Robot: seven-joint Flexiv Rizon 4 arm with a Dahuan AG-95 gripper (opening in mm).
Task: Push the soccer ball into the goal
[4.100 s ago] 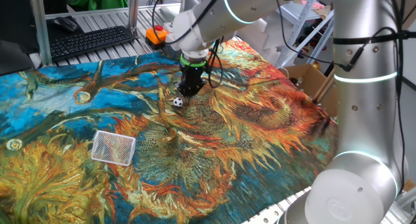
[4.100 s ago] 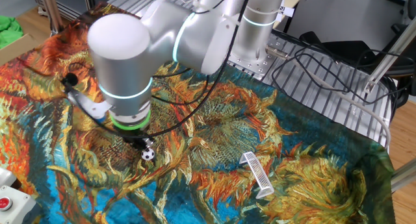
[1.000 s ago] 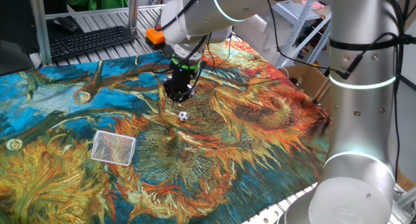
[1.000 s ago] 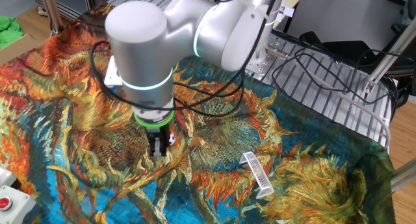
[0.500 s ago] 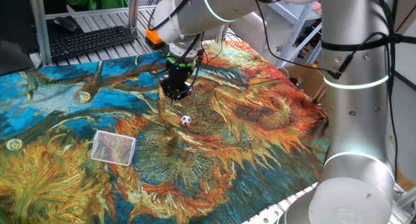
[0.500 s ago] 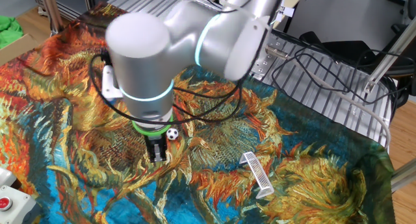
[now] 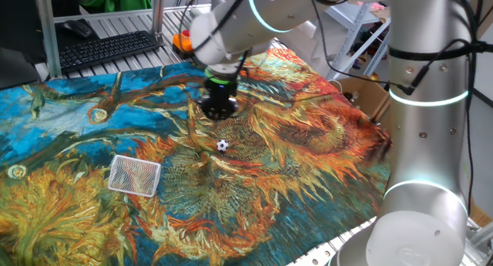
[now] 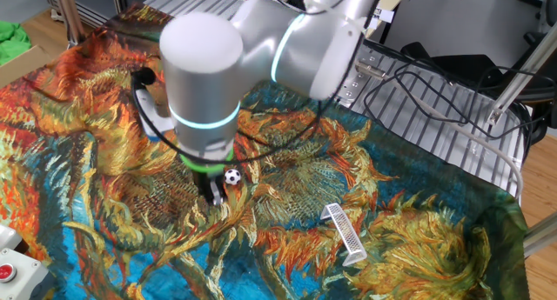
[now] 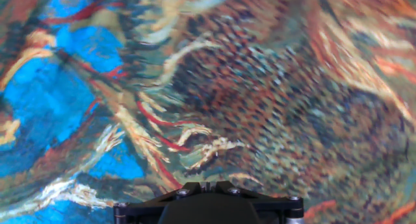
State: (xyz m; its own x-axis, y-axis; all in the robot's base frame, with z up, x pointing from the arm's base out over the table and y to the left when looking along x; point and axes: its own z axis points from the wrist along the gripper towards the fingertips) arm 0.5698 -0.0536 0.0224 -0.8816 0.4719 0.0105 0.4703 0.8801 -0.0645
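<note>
Gripper (image 8: 215, 194), fingers pressed together and empty, hangs just beside the soccer ball (image 8: 232, 176) mid-cloth. Goal (image 8: 343, 233) sits well apart toward the cloth's edge; the push remains unfinished.

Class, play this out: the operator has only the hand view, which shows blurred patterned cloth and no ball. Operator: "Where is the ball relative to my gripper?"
Observer: The ball lies on the cloth just beside the gripper, on its goal side in the other fixed view. I cannot tell whether they touch.
Operator: Is the goal near?
Observer: No. The goal sits well apart from the ball, with open cloth between them.
Operator: Are my fingers open?
Observer: They are shut and hold nothing.
Operator: Is the goal upright?
Observer: In the other fixed view it looks tilted back on the cloth.
</note>
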